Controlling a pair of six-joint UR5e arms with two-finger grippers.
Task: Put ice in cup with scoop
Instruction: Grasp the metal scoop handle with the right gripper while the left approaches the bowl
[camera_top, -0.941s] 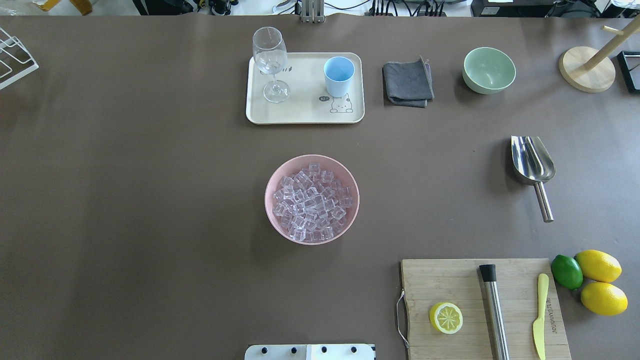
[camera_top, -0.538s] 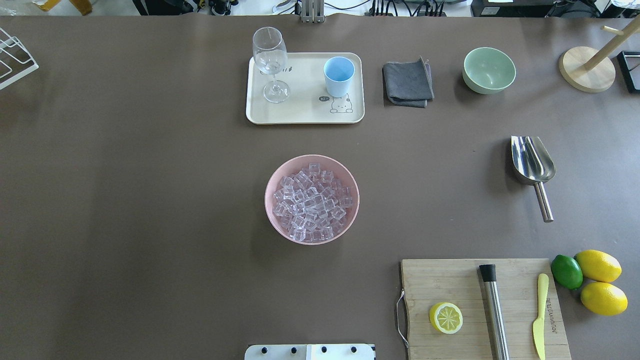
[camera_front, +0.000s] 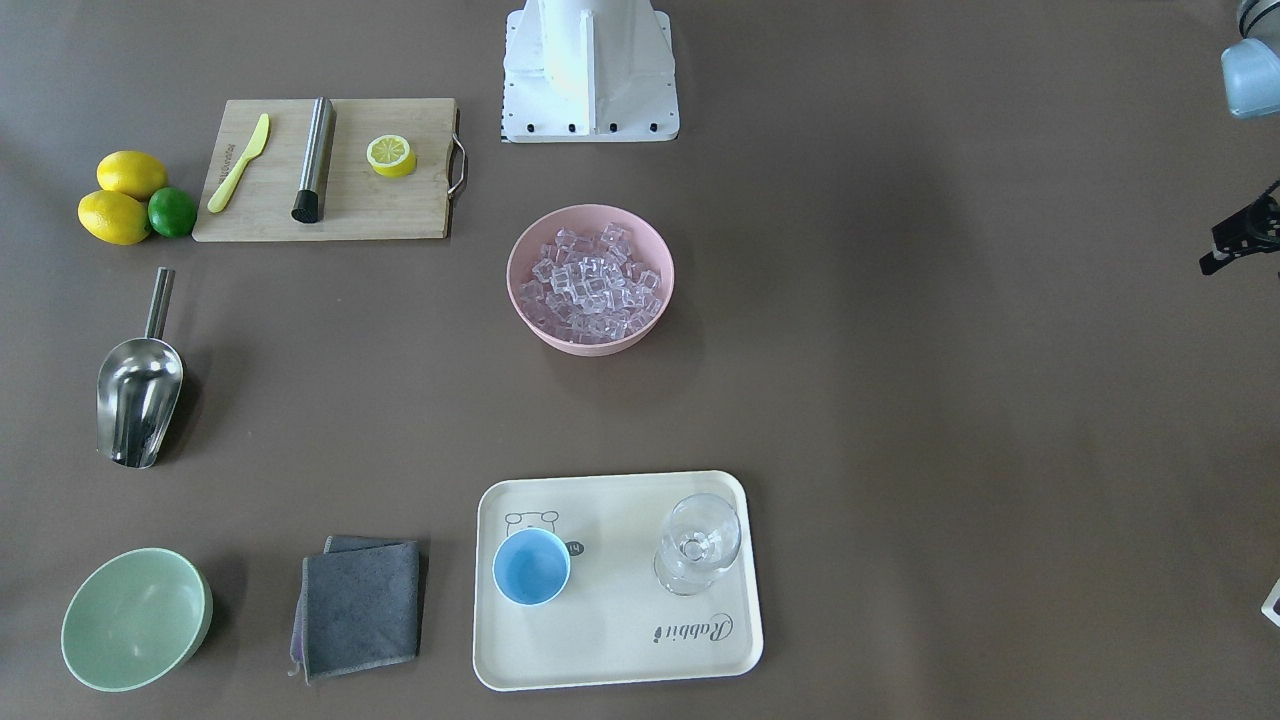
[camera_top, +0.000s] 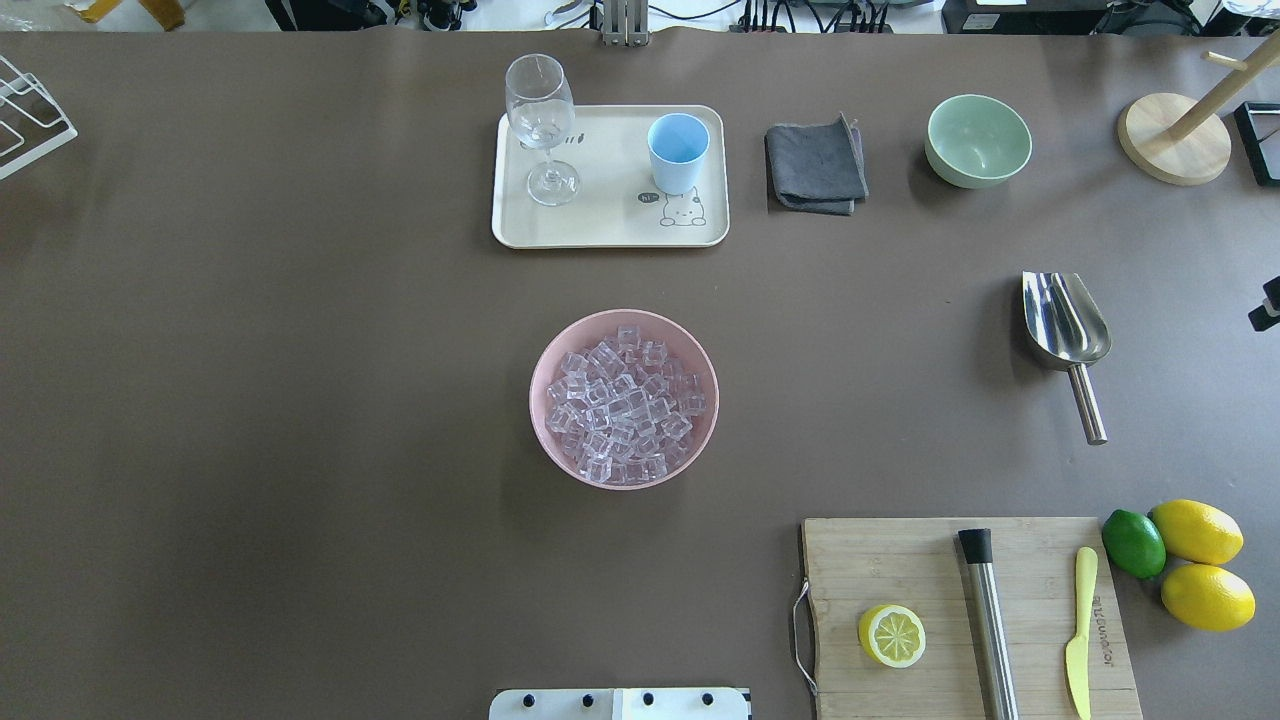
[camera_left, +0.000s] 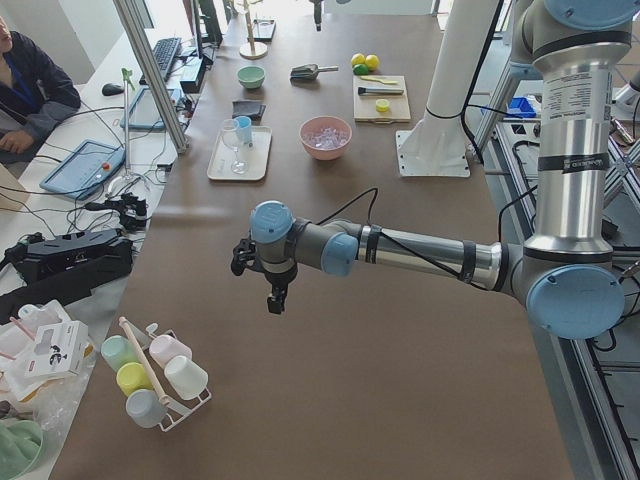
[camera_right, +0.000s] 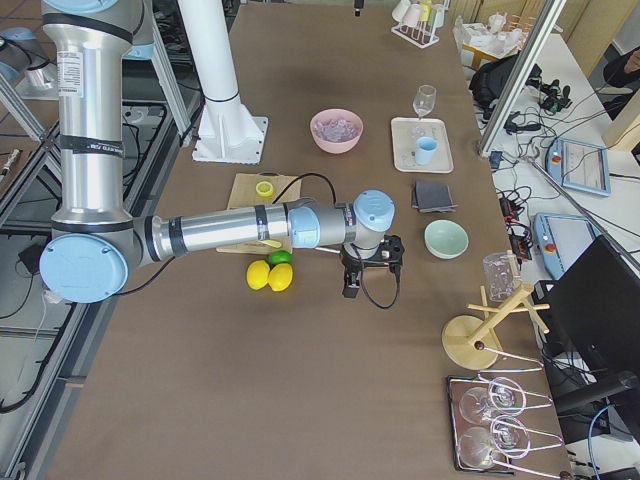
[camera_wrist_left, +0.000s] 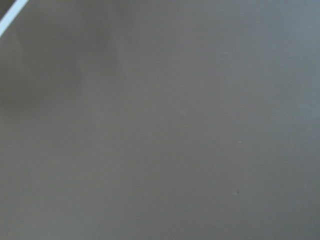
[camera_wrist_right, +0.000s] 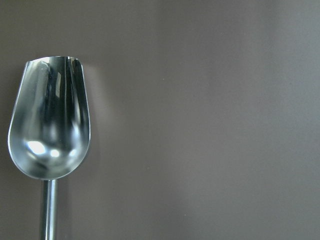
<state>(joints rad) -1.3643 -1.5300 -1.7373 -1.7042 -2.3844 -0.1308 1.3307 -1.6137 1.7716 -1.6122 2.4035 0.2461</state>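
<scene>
The steel scoop (camera_top: 1066, 330) lies on the table at the right, handle toward the robot. It fills the left of the right wrist view (camera_wrist_right: 50, 120). The ice (camera_top: 623, 400) fills a pink bowl (camera_top: 540, 360) at the table's middle. The light-blue cup (camera_top: 678, 150) stands upright on a cream tray (camera_top: 600, 225) at the far side. My right gripper (camera_right: 349, 290) hangs above the table just right of the scoop; only a black sliver of it shows in the overhead view (camera_top: 1265, 305). My left gripper (camera_left: 273, 300) hovers over the table's bare left end. I cannot tell either one's state.
A stemmed glass (camera_top: 540, 110) shares the tray. A grey cloth (camera_top: 815, 165), a green bowl (camera_top: 977, 140) and a wooden stand (camera_top: 1175, 140) line the far right. A cutting board (camera_top: 900, 560) with a lemon half, steel cylinder and knife lies near right, beside lemons (camera_top: 1200, 560).
A black part of my right gripper has come into the overhead view at its right edge, level with the scoop. Nothing on the table has moved.
</scene>
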